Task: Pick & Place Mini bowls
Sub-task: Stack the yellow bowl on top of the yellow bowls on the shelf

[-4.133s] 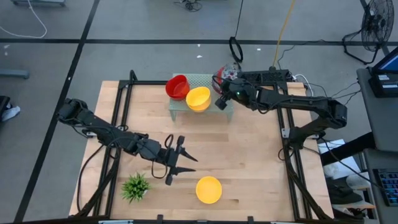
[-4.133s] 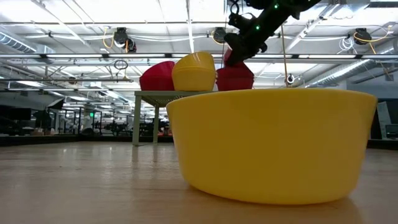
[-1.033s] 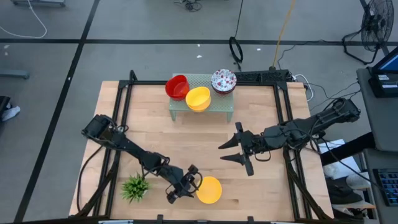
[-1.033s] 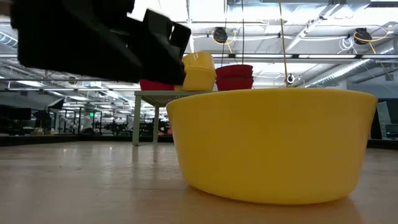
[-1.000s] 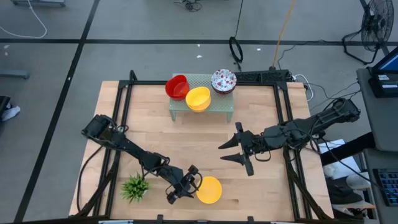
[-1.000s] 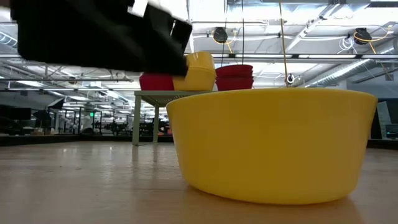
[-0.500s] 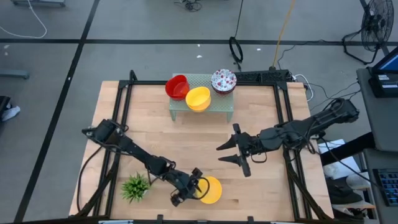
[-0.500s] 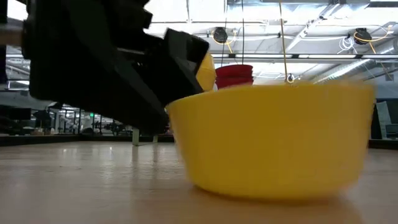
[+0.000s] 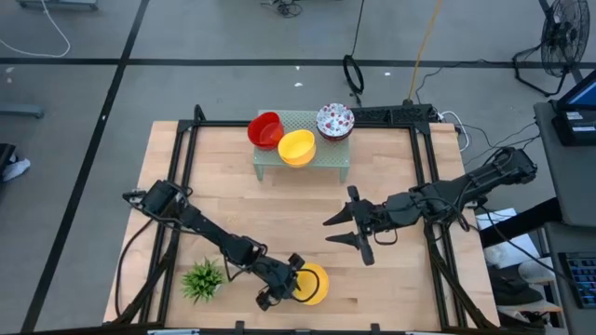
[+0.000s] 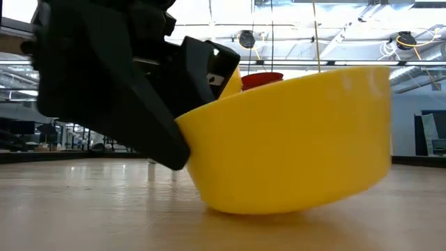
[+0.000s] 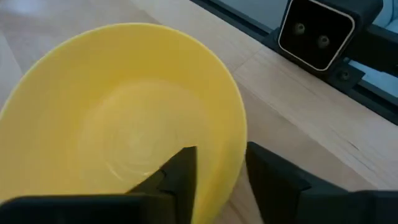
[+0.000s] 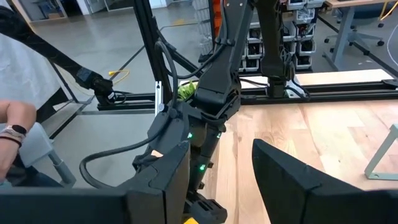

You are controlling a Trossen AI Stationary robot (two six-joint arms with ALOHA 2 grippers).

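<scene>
A yellow mini bowl [image 9: 315, 283] sits near the table's near edge and is tipped in the low view [image 10: 293, 139]. My left gripper [image 9: 296, 279] is closing on its rim. At the table's far edge a green stand [image 9: 341, 158] carries a red mini bowl [image 9: 265, 129], a second yellow one [image 9: 297, 147] and a white floral one [image 9: 335, 121]. My right gripper [image 9: 341, 232] hangs open above the middle-right of the table with nothing between its fingers. My left gripper is around the yellow bowl's rim [image 11: 239, 163] on the side toward the table's left. One finger [image 11: 181, 173] is inside the bowl and the other [image 11: 268, 180] outside against the wall. The fingers slant down from the left. The bowl rests on its base edge [image 10: 244, 206], far side raised.
A small spiky green plant [image 9: 203, 279] stands just left of my left arm near the near edge. A black camera box [image 11: 317, 31] sits past the bowl at the table's edge. Bare wood lies between the bowl and the stand. A person's hand [image 12: 12, 121] shows beyond the table.
My left gripper has gone down and toward the yellow bowl, put its fingers over the rim and begun to close. The bowl, flat on the table a second ago, has tipped: the rim at the gripper is lower and the opposite side has risen.
</scene>
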